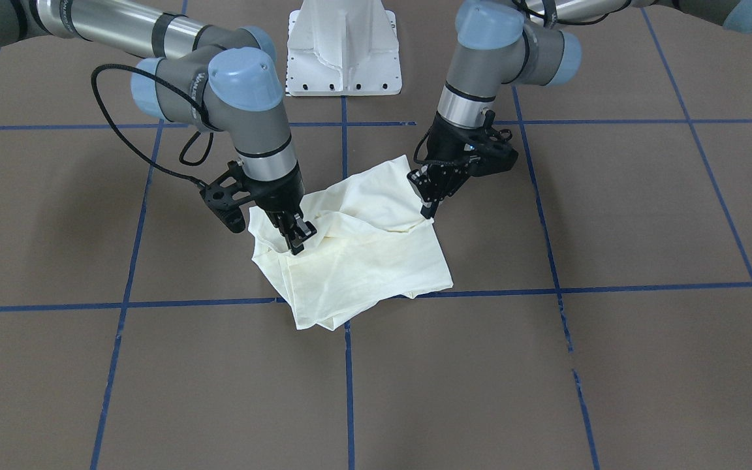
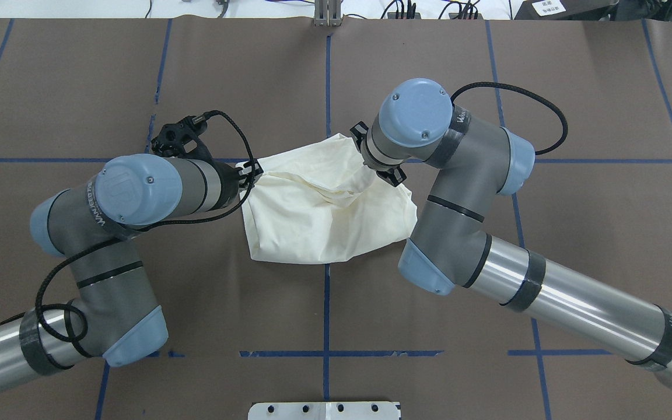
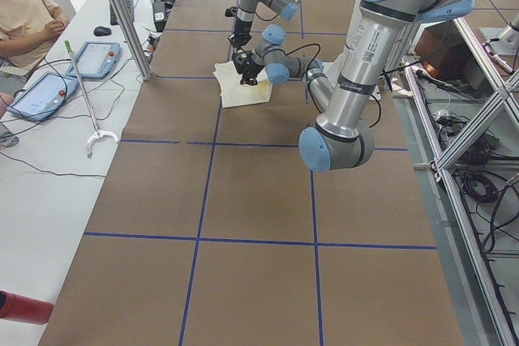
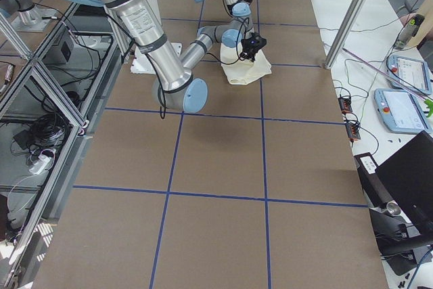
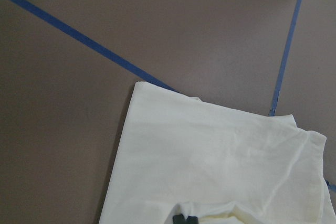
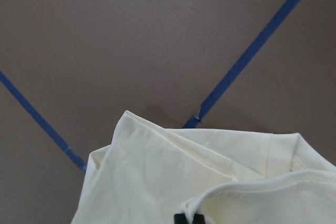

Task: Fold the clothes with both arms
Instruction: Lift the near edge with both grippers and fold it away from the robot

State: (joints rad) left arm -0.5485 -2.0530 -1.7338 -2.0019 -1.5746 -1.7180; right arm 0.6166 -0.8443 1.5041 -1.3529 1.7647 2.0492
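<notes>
The cream shirt [image 1: 363,261] lies folded and rumpled at the table's middle with its plain side up; the print is hidden. It also shows in the overhead view [image 2: 324,210]. My left gripper [image 1: 427,210] is at the shirt's edge on the robot's left, shut on a fold of cloth; the left wrist view shows its closed tips [image 5: 185,219] pinching the fabric. My right gripper [image 1: 298,240] is on the opposite edge, shut on a raised hem [image 6: 252,187]; its tips [image 6: 187,217] are closed. Both hold the cloth a little above the table.
The white pedestal base [image 1: 343,49] stands behind the shirt. Blue tape lines [image 1: 348,365] cross the brown table cover. In the exterior left view an operator [image 3: 24,22] sits at a side desk with tablets [image 3: 45,91].
</notes>
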